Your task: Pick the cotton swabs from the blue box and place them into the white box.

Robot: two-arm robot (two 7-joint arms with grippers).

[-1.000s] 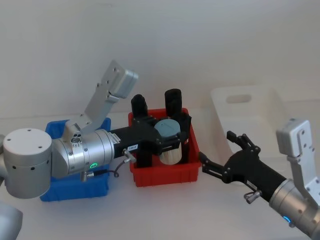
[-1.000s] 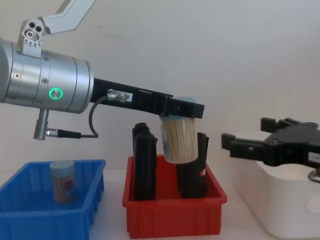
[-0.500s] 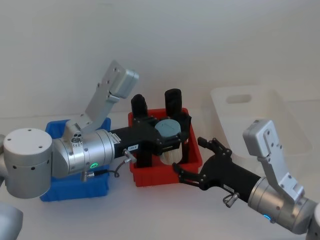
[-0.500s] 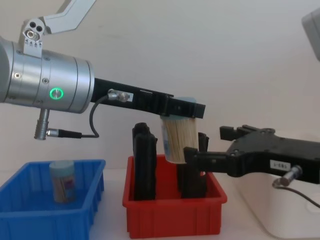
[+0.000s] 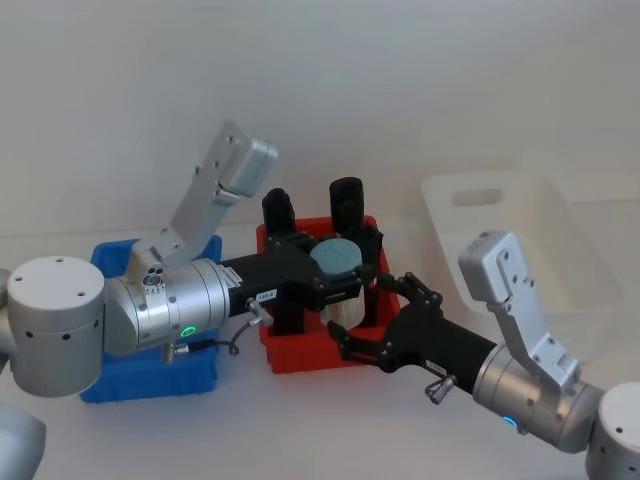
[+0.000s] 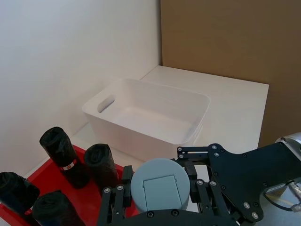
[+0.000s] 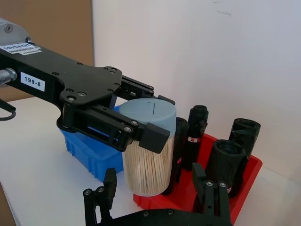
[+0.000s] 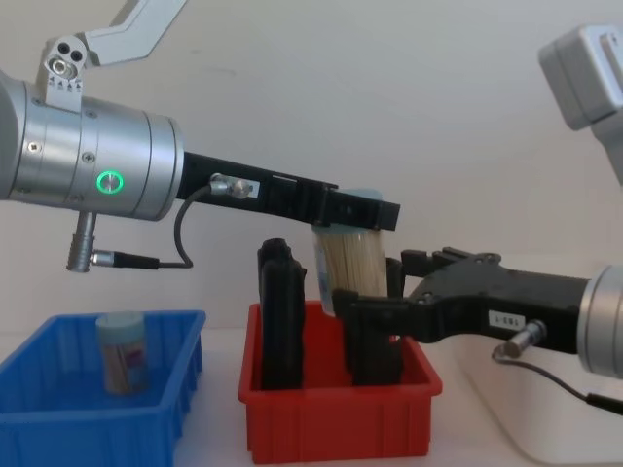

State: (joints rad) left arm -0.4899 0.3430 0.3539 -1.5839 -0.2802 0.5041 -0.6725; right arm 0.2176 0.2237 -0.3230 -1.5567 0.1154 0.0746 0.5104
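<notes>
2 cotton swabs (image 7: 146,160) — 1 in left hand (image 5: 336,268), 1 in blue box (image 8: 58,420)

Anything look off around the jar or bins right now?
Nothing spilled or damaged. One oddity: the clear cotton swab jar with the grey-blue cap, clamped in the left hand, hangs slightly tilted over the red plastic bin, not the white plastic tub, with the open right hand flanking its base.

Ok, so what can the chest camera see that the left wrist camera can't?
The chest view has the blue box with another cotton swab jar standing in it. The left wrist view looks down into the white box. Both have the left hand gripping a jar, the red bin, black tubes and the open right hand.
</notes>
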